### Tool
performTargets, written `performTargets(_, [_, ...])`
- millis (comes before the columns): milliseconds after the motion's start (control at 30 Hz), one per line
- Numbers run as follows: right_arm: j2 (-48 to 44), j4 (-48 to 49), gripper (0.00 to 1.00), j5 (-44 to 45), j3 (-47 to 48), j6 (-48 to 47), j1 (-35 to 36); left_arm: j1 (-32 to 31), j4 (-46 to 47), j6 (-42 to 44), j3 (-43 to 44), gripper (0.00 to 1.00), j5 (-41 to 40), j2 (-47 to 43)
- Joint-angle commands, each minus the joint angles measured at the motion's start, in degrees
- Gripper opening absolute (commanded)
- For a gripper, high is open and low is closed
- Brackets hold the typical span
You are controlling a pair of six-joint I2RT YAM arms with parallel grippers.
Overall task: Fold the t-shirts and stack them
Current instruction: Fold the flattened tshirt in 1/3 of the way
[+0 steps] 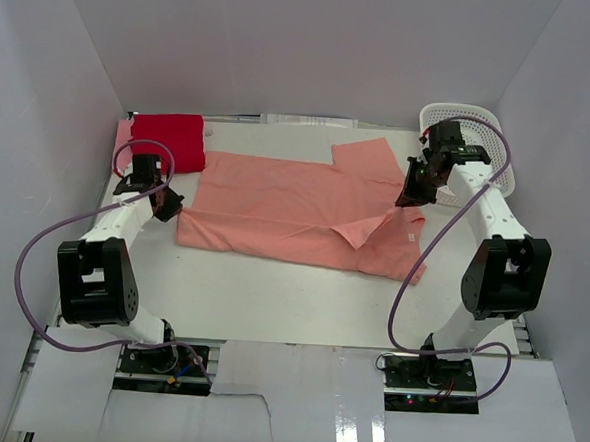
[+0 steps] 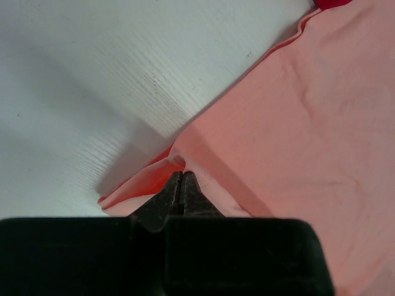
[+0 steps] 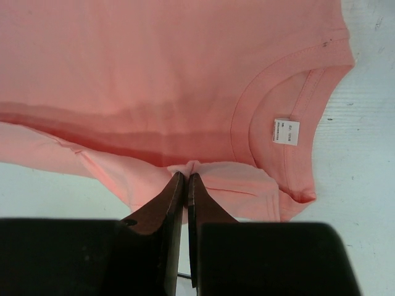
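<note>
A salmon-pink t-shirt (image 1: 296,206) lies spread across the middle of the white table, its near right part folded over. A folded red t-shirt (image 1: 168,138) lies at the back left. My left gripper (image 1: 169,204) is shut on the pink shirt's left edge; the wrist view shows the pinched fabric (image 2: 179,163) at its tips (image 2: 180,176). My right gripper (image 1: 414,193) is shut on the shirt's right side near the collar; in its wrist view the tips (image 3: 186,177) pinch a fabric fold (image 3: 194,168) beside the neck label (image 3: 286,131).
A white plastic basket (image 1: 495,143) stands at the back right corner, behind the right arm. White walls enclose the table on three sides. A pale pink cloth edge (image 1: 123,135) shows under the red shirt.
</note>
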Motion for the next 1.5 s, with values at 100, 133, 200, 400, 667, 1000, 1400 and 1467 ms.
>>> performTargets(100, [2.51, 2.66, 0.08, 0.58, 3.87, -0.74, -0.55, 0.11, 1.69, 1.45, 3.62, 0.00, 1.00, 0.53])
performTargets(133, [2.95, 2.93, 0.08, 0.41, 4.22, -0.74, -0.55, 0.11, 1.61, 1.54, 4.24, 0.00, 1.09, 0.79])
performTargets(200, [4.27, 3.45, 0.10, -0.64, 5.19, -0.65, -0.55, 0.02, 1.69, 2.15, 4.68, 0.00, 1.96, 1.94])
performTargets(400, [6.04, 3.63, 0.71, 3.48, 9.31, -0.48, -0.55, 0.02, 0.56, 3.38, 7.31, 0.55, 2.32, 3.70])
performTargets(667, [-2.92, 3.55, 0.79, 2.52, -1.20, -0.56, -0.55, 0.02, -5.24, 8.91, 13.12, 0.74, -1.38, -0.34])
performTargets(1000, [-10.93, 3.28, 0.77, 3.92, -23.63, 0.32, -0.55, 0.02, -4.73, 7.69, 1.35, 0.74, 4.25, -4.22])
performTargets(1400, [-5.92, 3.19, 0.57, 11.13, -24.69, 0.58, -0.55, -0.07, 4.86, 3.03, -3.93, 0.73, 9.79, 0.27])
performTargets(1467, [-5.13, 3.28, 0.57, 11.31, -25.04, 1.01, -0.55, -0.07, 5.38, 2.68, -3.84, 0.73, 9.61, 1.58])
